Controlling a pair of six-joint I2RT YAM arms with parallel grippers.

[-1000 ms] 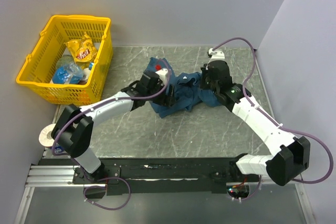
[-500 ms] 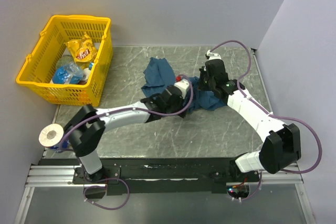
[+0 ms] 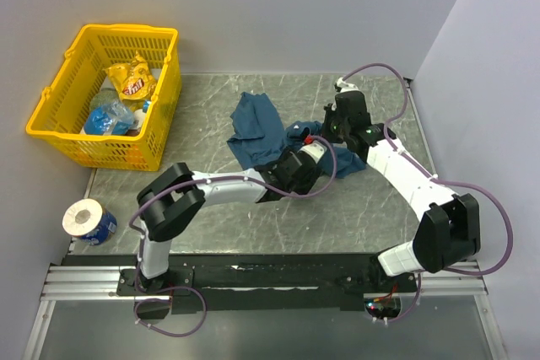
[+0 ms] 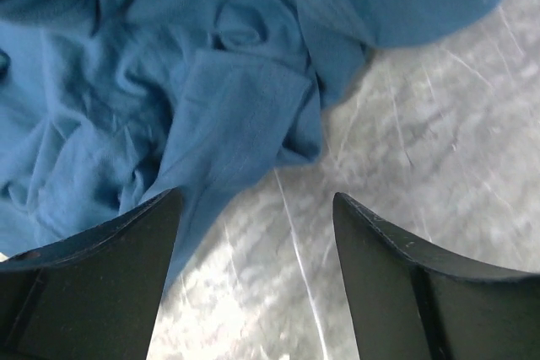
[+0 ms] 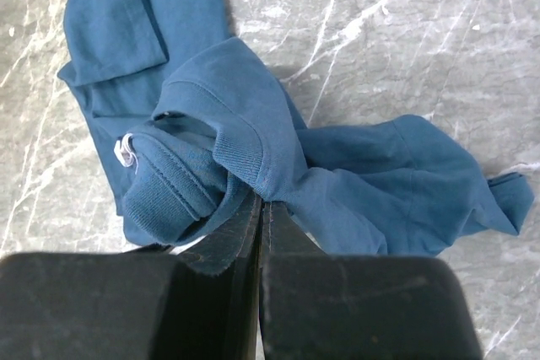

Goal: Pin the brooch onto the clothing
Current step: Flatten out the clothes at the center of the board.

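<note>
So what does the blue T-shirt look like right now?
The T-shirt is dark teal-blue, soft-looking cloth, crumpled in a heap on the grey marbled table. One short sleeve lies spread flat. Its ribbed collar has a small white label inside. The right fingers are shut on a fold beside the collar. The left fingers stand open above one rumpled edge.

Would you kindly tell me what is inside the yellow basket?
A yellow snack bag and blue packets lie in the basket; whatever sits beneath them is covered.
</note>
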